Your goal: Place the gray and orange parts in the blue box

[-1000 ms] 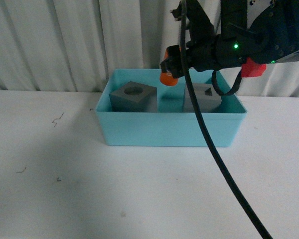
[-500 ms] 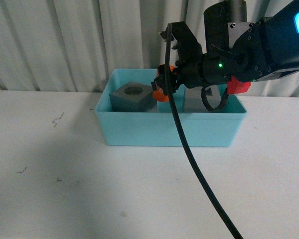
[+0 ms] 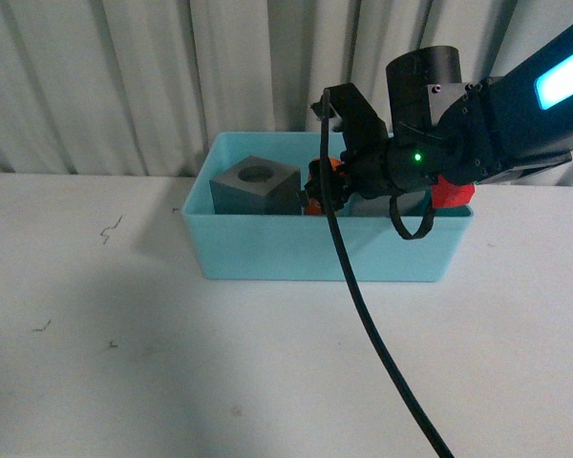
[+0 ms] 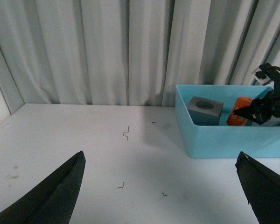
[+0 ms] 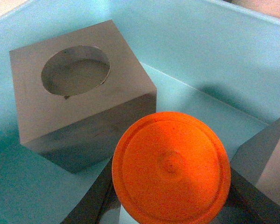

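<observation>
Risk here lies in the tight gap the right tool is lowering into. It is clamped on the orange cylinder, holding it inside the blue box, just beside the gray cube with the round hole. In the right wrist view, a 2nd gray cube sits on the cylinder's other side from the holed cube, so the cylinder hangs between the 2 cubes with little room on either flank. Whether it touches the box floor cannot be told.

If the tool spreads while the cylinder is above the floor, the part could drop onto a cube edge and tip, or roll. The jaws could also knock the holed cube as they part, since they stand close to it. The trailing cable crosses over the box's near wall and might drag on it during retreat.

The left tool hangs spread wide over the counter, well apart from the box and holding nothing.
</observation>
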